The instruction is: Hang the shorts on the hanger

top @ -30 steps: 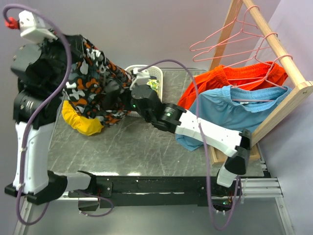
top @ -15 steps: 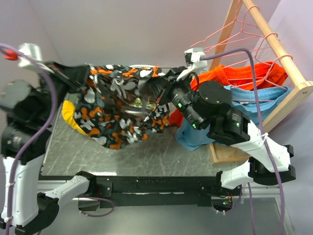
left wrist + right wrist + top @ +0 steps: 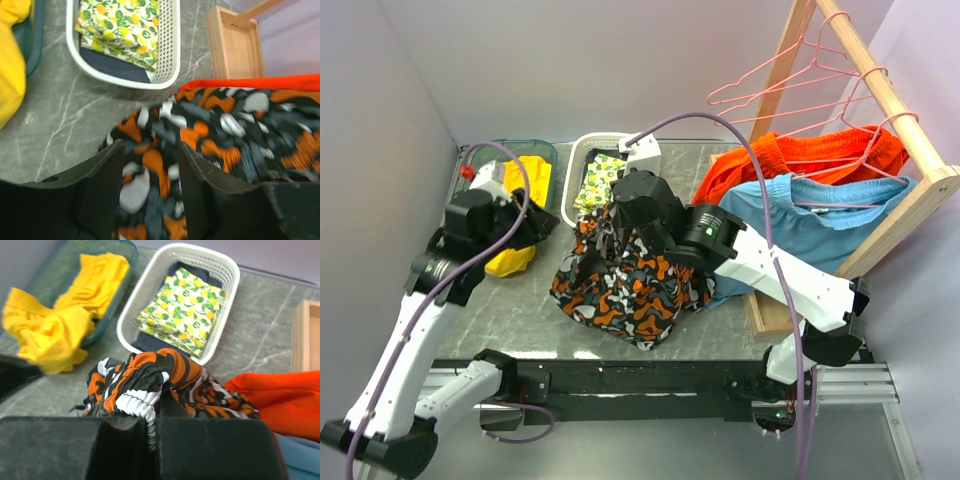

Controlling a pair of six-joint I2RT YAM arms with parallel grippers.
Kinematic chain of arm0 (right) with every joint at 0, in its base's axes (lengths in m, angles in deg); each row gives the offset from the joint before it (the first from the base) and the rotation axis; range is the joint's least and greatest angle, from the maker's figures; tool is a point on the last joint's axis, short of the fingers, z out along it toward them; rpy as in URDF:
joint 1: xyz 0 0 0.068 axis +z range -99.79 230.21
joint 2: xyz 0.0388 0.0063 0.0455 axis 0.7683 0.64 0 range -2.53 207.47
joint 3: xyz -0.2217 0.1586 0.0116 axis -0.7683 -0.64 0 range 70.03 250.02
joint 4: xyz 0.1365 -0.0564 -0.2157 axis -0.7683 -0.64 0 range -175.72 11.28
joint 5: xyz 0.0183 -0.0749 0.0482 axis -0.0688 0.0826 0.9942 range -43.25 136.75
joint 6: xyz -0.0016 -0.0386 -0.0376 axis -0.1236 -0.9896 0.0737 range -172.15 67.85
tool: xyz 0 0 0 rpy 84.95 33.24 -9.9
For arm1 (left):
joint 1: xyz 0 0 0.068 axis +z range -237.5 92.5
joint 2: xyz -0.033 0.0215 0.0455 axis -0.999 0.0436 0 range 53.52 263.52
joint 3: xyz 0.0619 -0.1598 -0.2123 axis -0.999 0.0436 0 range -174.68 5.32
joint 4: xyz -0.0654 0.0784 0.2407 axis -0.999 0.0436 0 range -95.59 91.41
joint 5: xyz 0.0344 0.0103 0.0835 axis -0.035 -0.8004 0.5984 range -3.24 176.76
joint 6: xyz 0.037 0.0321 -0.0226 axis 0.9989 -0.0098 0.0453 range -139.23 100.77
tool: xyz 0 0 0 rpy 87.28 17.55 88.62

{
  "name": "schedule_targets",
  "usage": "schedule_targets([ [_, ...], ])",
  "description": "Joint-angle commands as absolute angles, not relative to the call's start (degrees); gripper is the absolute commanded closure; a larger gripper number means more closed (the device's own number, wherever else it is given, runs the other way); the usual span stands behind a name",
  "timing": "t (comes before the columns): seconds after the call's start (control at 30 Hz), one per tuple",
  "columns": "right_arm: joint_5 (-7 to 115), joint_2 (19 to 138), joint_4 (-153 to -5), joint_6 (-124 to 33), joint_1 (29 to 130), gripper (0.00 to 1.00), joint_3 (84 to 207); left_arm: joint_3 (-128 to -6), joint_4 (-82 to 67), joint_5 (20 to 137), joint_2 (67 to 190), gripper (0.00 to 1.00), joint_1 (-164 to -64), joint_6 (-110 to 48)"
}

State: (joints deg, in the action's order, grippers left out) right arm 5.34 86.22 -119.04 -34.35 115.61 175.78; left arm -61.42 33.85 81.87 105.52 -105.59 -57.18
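From above, your right gripper [image 3: 608, 240] is pressed together on the bunched waistband of the camouflage shorts [image 3: 632, 288]. They hang from it over the grey marbled table [image 3: 510, 310], near the front edge and just left of the light-blue shorts [image 3: 810, 225]. Your left gripper [image 3: 538, 225] hangs well apart from them on the left, above a yellow garment [image 3: 512, 258]. An empty pink wire hanger [image 3: 780, 85] hangs at the far end of the wooden rack [image 3: 905, 120], well apart from the camouflage shorts. The plain orange shorts [image 3: 800, 158] already hang on that rack.

In your left wrist view, the fingers [image 3: 97, 195] are spread with nothing gripped. The camouflage shorts [image 3: 225, 130] hang blurred beyond them, against a strip of orange fabric [image 3: 260, 82]. Farther off, a white basket [image 3: 170, 50] holds a folded lemon-print cloth [image 3: 125, 25].

In your right wrist view, the gripper [image 3: 152, 425] pinches the ribbed waistband of the camouflage shorts [image 3: 145, 385], which bulges up just past the fingertips. Behind it stand the white basket [image 3: 131, 315] and a green tray [image 3: 102, 322] with the yellow garment [image 3: 55, 325] spilling out of it.
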Motion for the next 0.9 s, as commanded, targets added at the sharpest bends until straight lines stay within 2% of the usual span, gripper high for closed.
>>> schedule_targets([
  [0.0,6.67,84.48,-116.52,-31.59,114.02,1.0,175.23,-59.91,37.98,87.37,99.23,0.48,-105.43,-59.83],
  [0.3,8.16,87.65,-116.61,-31.32,111.47,1.0,176.11,-50.33,39.32,88.34,90.79,0.45,-107.36,-63.88],
  [0.57,9.04,89.32,-116.96,-31.06,110.41,1.0,177.16,-46.28,39.14,88.86,89.82,0.43,-113.15,-65.63],
  [0.87,9.83,90.46,-117.83,-30.62,109.88,1.0,178.66,-42.76,37.56,95.36,93.06,0.43,-122.21,-69.76],
])
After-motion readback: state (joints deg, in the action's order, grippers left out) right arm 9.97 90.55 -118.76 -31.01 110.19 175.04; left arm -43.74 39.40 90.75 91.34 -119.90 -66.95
